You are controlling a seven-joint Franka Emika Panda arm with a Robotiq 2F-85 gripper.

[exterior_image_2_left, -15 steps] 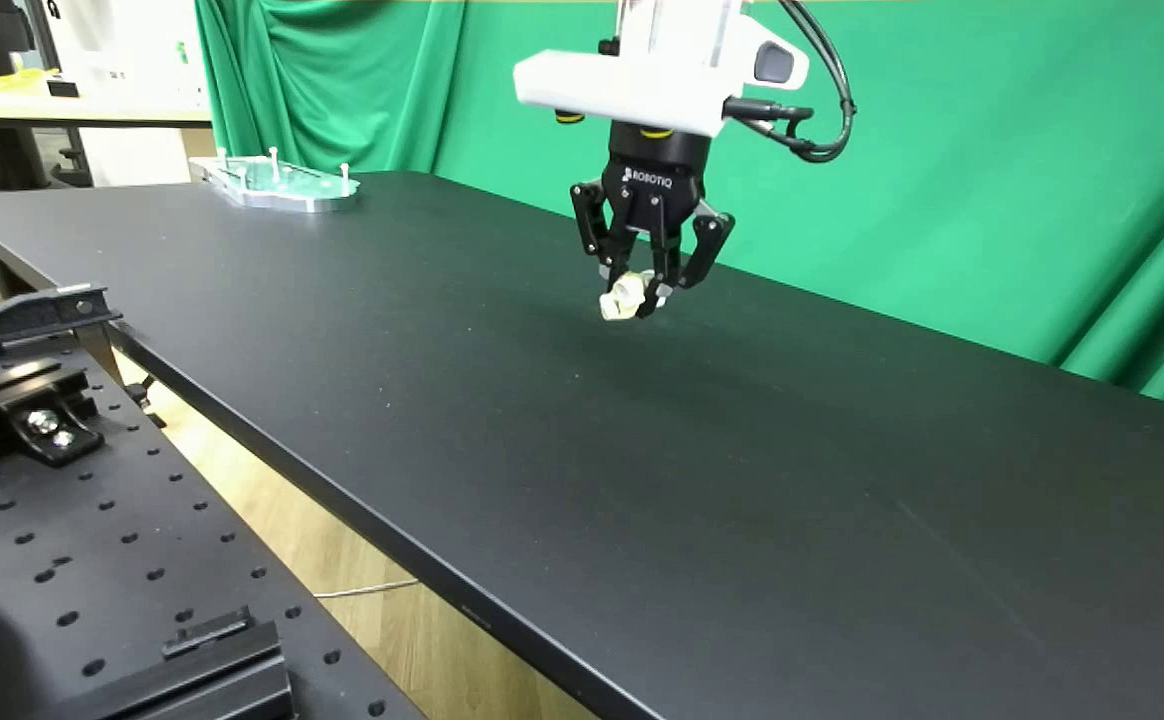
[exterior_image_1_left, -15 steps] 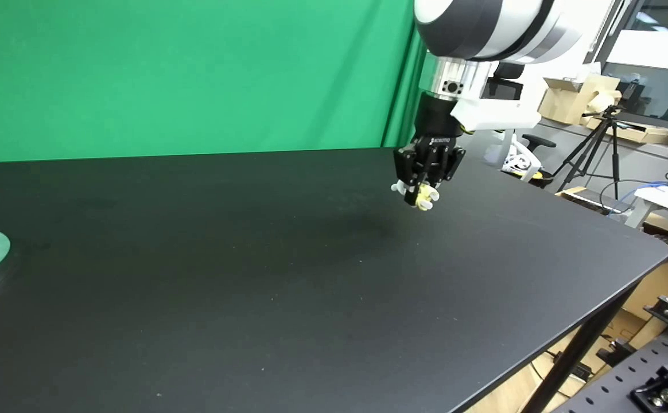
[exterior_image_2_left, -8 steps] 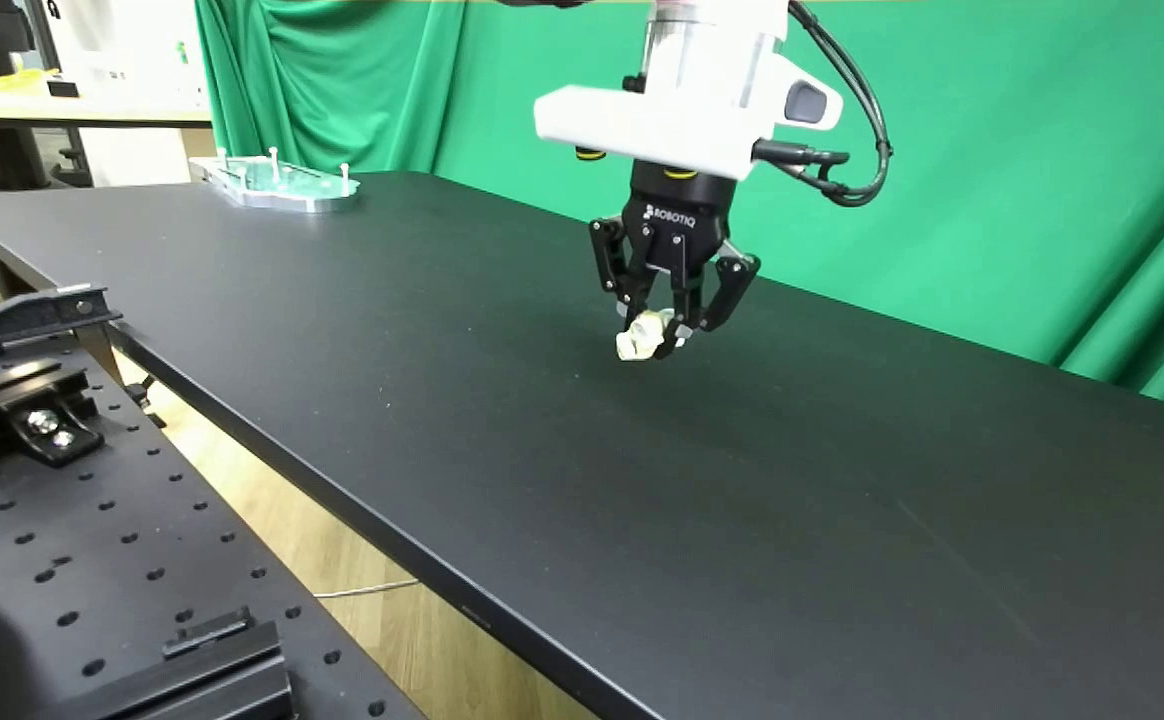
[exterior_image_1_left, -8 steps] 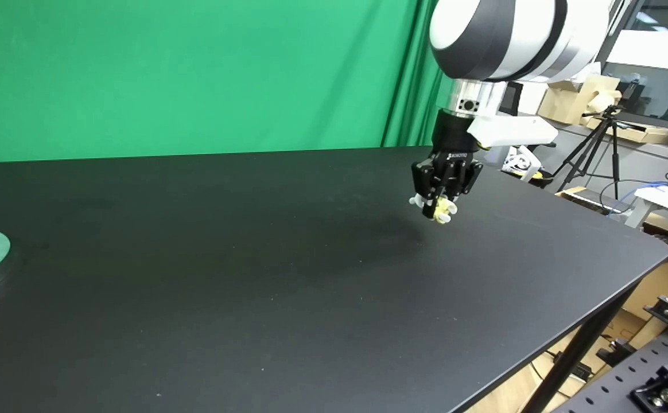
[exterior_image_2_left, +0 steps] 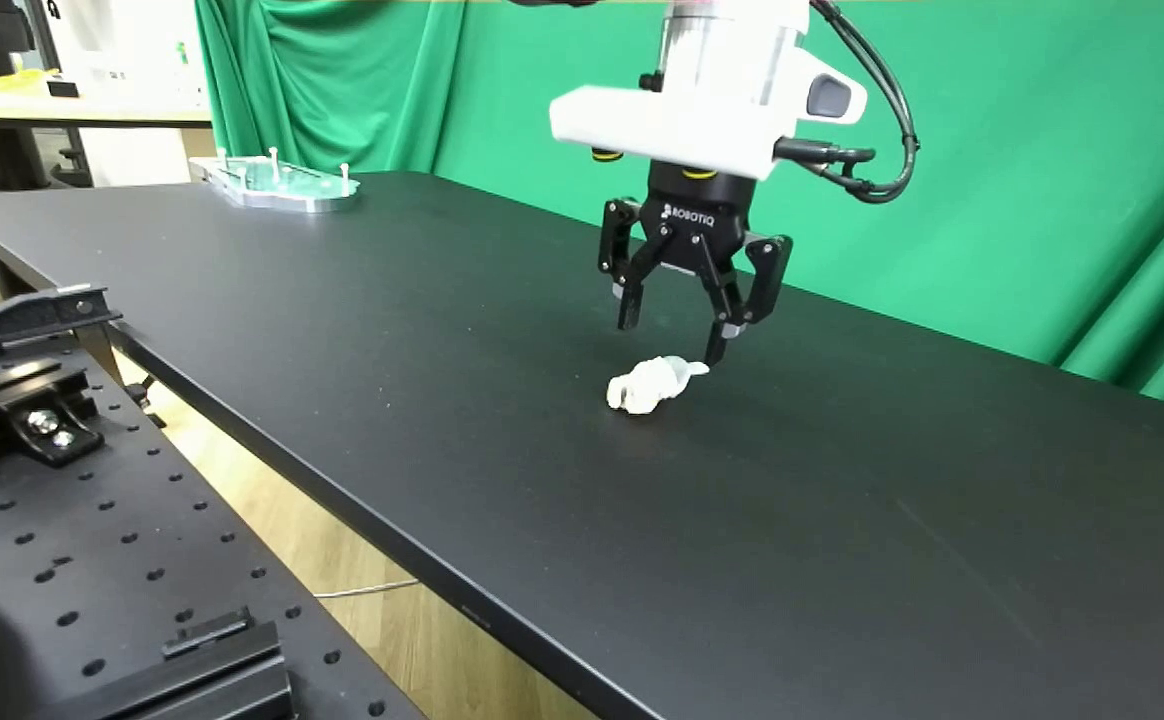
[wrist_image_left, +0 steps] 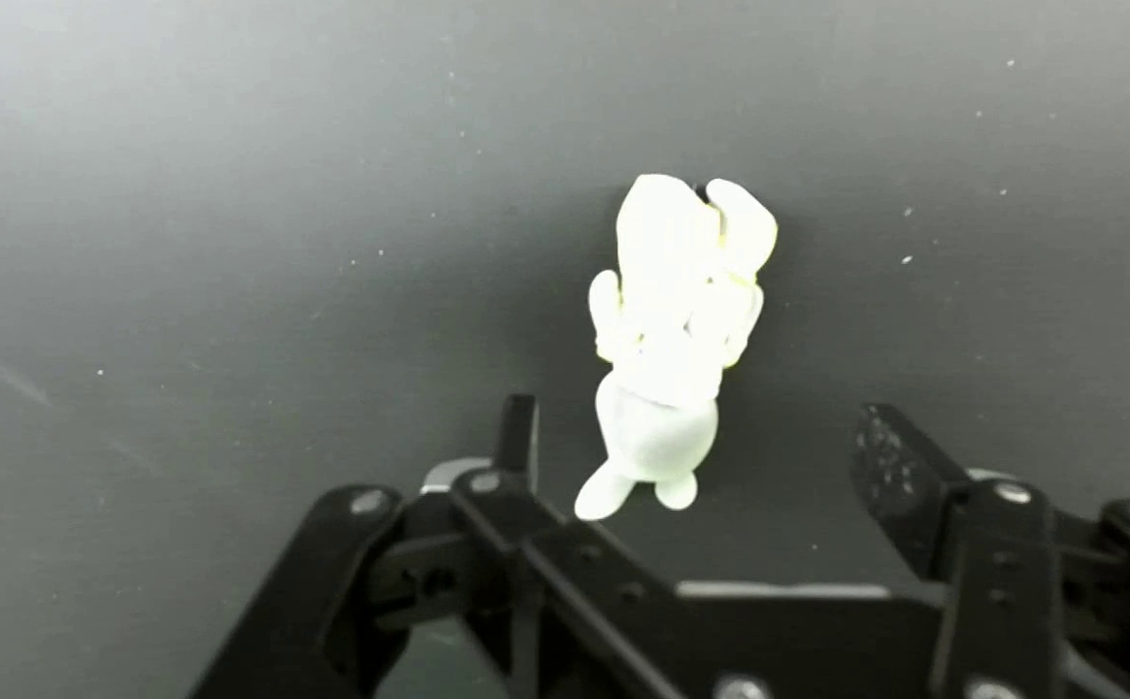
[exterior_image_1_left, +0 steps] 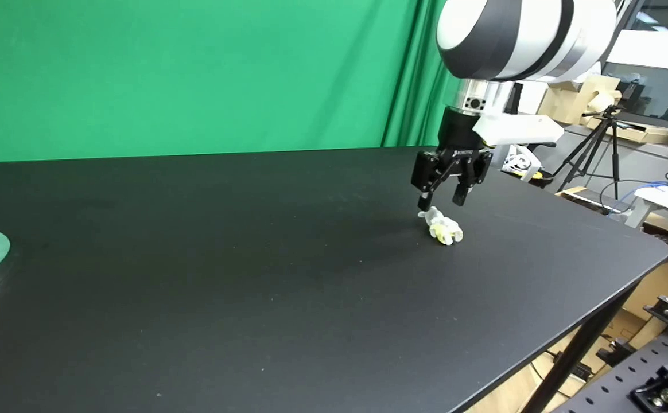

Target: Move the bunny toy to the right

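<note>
Bunny (exterior_image_1_left: 442, 226) lies on the counter (exterior_image_1_left: 225, 258) in an exterior view, toward the picture's right side; half a second ago it hung gripped above the surface. The end effector (exterior_image_1_left: 441, 202) now hovers over it with fingers parted and nothing held. One fingertip (exterior_image_1_left: 424, 202) ends just beside a foot, and whether they touch I cannot tell from here.

In an exterior view the bunny (exterior_image_2_left: 650, 384) rests lengthwise, its foot end nearest the end effector (exterior_image_2_left: 671, 338) and its body reaching clear of it. The fingers, which pinched it a moment ago, stand well apart, so the release has just happened.

In the wrist view the end effector (wrist_image_left: 696, 427) is spread wide, a strip of counter showing between each finger and the bunny (wrist_image_left: 667, 340). Its feet point back toward the palm; glare hides which way the face is turned.

For the task, I judge the carry and the letting-go done. No goal mark shows, so whether this is far enough right is unsettled. Most likely only a straight lift away remains; a sideways drift could nudge the bunny by its foot.
</note>
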